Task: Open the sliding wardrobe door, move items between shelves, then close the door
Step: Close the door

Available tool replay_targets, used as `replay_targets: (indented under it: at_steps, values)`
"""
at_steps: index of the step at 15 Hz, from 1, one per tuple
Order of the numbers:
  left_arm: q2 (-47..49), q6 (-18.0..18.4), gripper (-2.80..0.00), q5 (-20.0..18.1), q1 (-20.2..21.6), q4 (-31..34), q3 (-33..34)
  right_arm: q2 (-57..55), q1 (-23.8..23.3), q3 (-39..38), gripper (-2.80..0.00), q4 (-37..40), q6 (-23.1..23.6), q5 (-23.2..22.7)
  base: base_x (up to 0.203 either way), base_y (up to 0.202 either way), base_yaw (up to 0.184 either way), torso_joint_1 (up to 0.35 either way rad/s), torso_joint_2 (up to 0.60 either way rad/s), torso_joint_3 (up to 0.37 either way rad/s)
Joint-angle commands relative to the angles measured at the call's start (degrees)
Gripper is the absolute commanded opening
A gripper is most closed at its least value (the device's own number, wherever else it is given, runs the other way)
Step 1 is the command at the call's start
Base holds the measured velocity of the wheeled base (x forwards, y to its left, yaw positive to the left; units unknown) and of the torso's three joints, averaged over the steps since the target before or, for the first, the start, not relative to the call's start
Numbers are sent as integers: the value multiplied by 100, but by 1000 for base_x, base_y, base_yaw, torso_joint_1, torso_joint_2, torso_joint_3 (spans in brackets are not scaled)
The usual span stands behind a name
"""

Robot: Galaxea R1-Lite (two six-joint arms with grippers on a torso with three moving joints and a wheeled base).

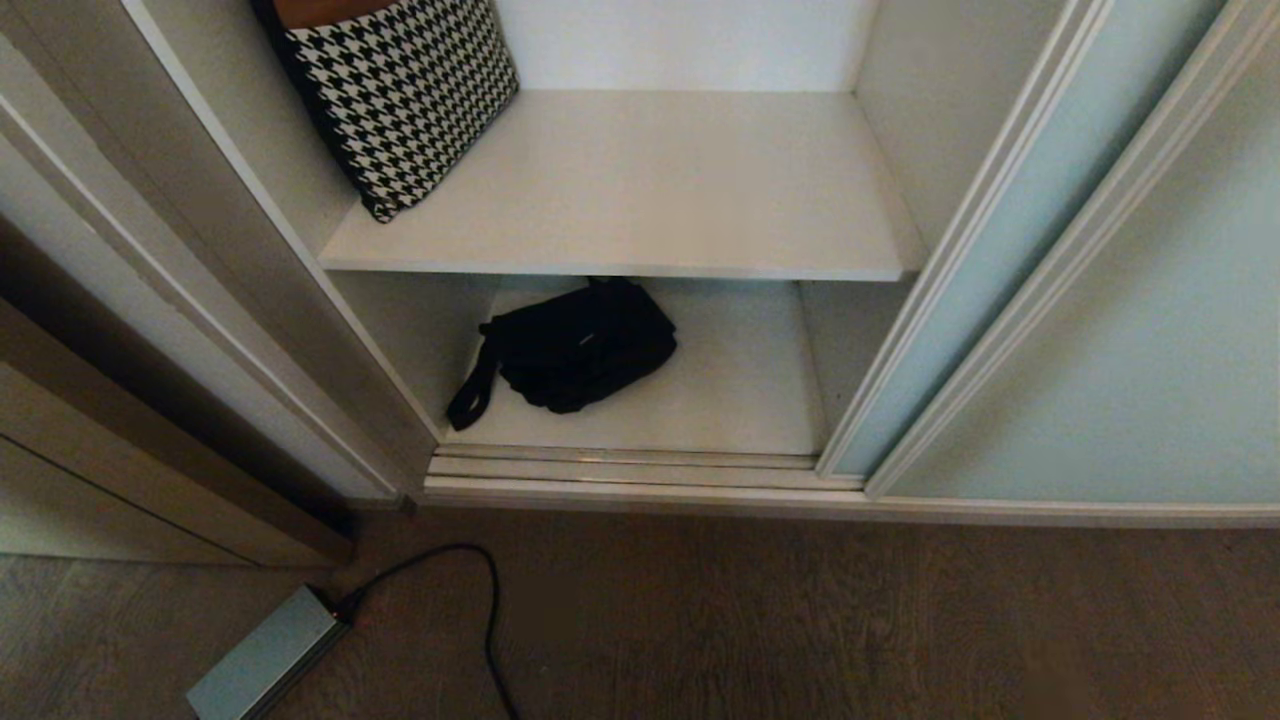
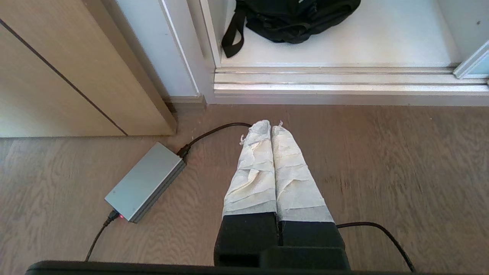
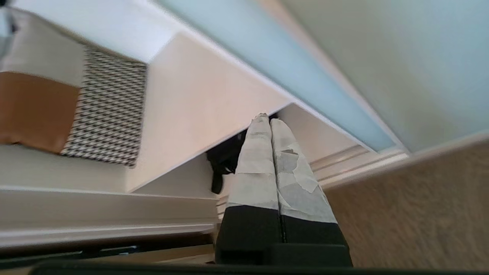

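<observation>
Head view dim and soft; left wrist view bright and sharp; right wrist view motion-blurred.

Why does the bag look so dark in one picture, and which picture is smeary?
Head view: the upper shelf shades the black bag, so it sits in dim light. Left wrist view: the same bag lies on a brightly lit white shelf, sharp. Right wrist view: the houndstooth cushion and the sliding door are smeared with blur.

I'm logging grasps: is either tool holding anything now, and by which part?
Nothing is held: the left tool and right tool are both shut on nothing.
</observation>
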State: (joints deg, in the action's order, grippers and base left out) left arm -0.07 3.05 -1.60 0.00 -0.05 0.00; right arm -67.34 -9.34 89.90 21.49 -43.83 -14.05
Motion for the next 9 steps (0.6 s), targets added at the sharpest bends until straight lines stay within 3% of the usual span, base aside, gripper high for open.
replay_targets:
  at_steps: [1,3,6,9]
  values:
    - [7,3,-280,1,0,1,0,-284,-493,-47,-280,-24,-16,-632,0,0,0,0,0,0]
    - [7,3,-280,1,0,-4,0,-437,-744,-344,-280,-377,-6,-1097,0,0,0,0,0,0]
    - [7,3,-280,1,0,-4,0,-670,-776,-781,-280,-1323,1,-1181,0,0,0,0,0,0]
    - [7,3,-280,1,0,-4,0,-899,-623,-822,-280,-1402,115,-1162,0,0,0,0,0,0]
